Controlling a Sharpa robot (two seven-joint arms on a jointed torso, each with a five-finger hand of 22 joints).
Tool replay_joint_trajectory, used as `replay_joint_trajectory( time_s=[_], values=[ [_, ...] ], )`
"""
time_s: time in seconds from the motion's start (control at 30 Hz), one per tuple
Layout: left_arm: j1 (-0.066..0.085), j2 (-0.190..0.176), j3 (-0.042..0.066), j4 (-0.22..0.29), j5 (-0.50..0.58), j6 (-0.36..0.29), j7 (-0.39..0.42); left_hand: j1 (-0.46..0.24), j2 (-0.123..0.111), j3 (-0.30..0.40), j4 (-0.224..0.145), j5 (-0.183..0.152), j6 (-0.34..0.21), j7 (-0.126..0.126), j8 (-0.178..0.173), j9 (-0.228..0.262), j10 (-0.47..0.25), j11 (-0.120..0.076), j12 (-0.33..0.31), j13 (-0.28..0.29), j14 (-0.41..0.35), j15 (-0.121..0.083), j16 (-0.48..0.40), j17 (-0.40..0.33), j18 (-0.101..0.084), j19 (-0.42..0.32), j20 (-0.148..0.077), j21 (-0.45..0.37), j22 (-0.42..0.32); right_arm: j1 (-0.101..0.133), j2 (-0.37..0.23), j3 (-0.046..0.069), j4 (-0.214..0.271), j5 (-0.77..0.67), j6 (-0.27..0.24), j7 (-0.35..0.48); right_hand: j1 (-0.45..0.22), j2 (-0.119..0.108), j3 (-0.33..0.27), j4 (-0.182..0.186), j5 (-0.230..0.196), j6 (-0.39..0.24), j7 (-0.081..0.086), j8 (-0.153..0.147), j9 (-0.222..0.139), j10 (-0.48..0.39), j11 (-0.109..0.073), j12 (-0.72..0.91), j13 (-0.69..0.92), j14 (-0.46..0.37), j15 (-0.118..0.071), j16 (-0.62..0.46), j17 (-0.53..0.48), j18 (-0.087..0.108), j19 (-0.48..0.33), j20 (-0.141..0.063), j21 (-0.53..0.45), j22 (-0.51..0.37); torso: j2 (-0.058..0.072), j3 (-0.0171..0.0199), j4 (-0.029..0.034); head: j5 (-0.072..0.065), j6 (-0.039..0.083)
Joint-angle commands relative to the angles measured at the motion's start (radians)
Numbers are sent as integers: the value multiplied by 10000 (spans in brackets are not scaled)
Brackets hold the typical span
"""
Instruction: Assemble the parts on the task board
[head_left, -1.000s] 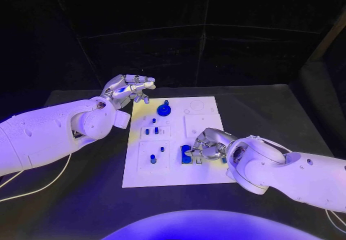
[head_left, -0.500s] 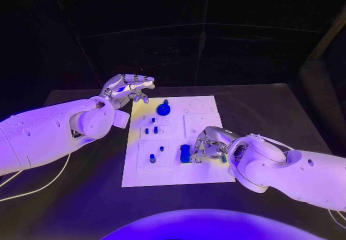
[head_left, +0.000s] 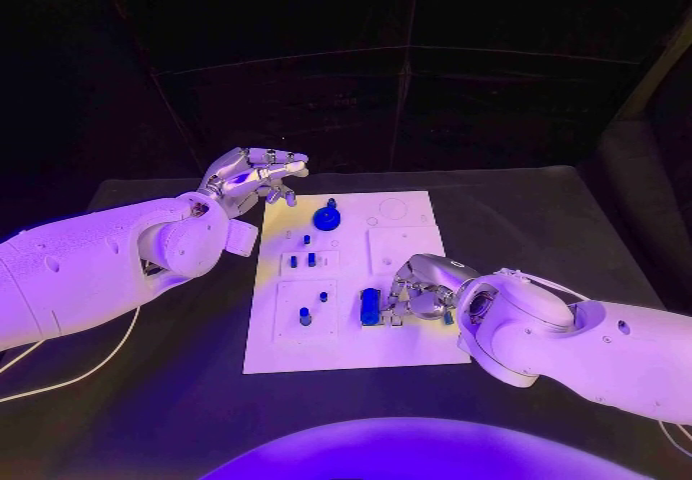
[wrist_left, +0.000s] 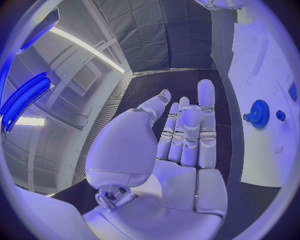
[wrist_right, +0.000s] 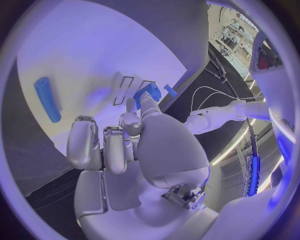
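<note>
Two robot hands: I'm hovering the left robot hand (head_left: 257, 175) empty, upper left; the right robot hand (head_left: 418, 290), fingers curled, grip unclear, is sitting beside the upright blue oblong plastic part (head_left: 371, 306) on the white task board (head_left: 407, 235).

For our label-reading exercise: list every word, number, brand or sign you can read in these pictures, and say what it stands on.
None can be read.
The task board has outlined fields but no legible print.
The blue parts, such as the gear, show no markings.
The left hand and right hand show no legible brand.
</note>
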Motion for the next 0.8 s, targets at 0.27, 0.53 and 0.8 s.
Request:
replay_joint_trajectory(
  time_s=[0.27,0.53,0.8],
  values=[
    [12,-25,5,16,29,129,28,3,84,-73,6,-15,-76,-10,3,-11,-53,-18,42,12,-77,8,0,-10,204,17,80,-44,-12,12,-331,8,365,409,-1397,1233,-234,117,-83,145,328,78,-34,53,24,135,-50,46,94,711,-85,59,766,-135,54,-58,87,76,-11,-2,-10,15,-32],
    [11,-4,5,7,29,141,31,3,84,-73,6,-15,-76,-10,3,-11,-53,-18,42,12,-77,8,0,-10,204,17,80,-44,-12,13,-301,11,425,624,-1302,1464,-257,152,-91,176,426,79,-38,51,24,145,-54,47,108,714,-91,66,781,-138,63,-64,95,90,-10,-2,27,-4,-23],
    [11,12,5,4,29,145,30,3,84,-73,6,-15,-76,-10,3,-11,-53,-18,42,12,-77,8,0,-10,204,17,80,-44,-12,14,151,10,126,629,-368,1260,369,151,38,-246,-113,111,-72,57,34,123,-92,-20,112,715,-127,66,797,-144,77,-96,108,128,1,-8,34,23,-9]
  ],
)
